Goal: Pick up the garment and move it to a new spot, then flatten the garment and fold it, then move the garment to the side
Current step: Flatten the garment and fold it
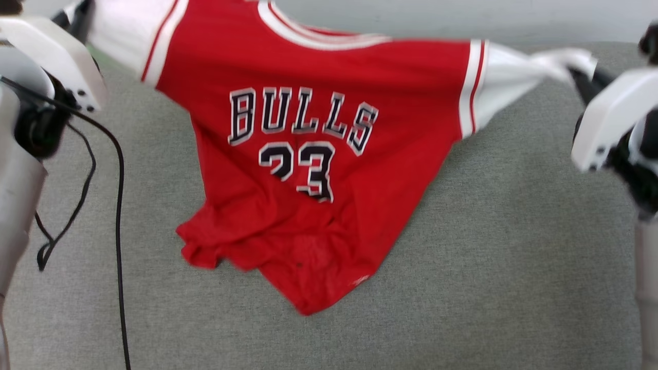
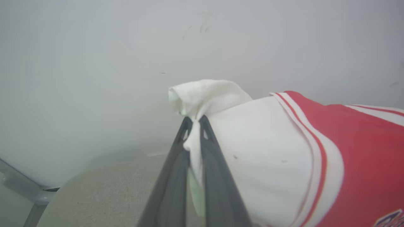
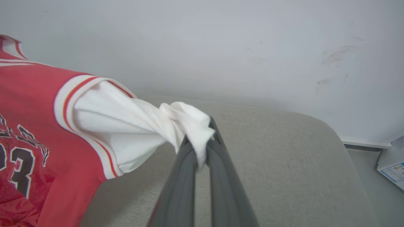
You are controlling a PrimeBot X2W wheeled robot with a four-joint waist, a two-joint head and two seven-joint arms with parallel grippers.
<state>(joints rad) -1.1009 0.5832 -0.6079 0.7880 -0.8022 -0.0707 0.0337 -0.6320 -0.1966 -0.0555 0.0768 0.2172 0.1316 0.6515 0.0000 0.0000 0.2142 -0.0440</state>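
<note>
Grey padded surface [image 1: 514,231] lies under the garment [image 1: 318,128], hung spread by its sleeves; left gripper [image 2: 195,121] and right gripper [image 3: 200,142] each pinch one; probably mid-move; next, lower it flat.

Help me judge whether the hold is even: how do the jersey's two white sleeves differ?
The left sleeve is broad and fairly smooth; the right sleeve is drawn into a narrow twist. The left sleeve's cloth runs down between the fingers of the left hand; the right sleeve bunches at the fingertips of the right hand. Both are white and pinched in a shut hand.
</note>
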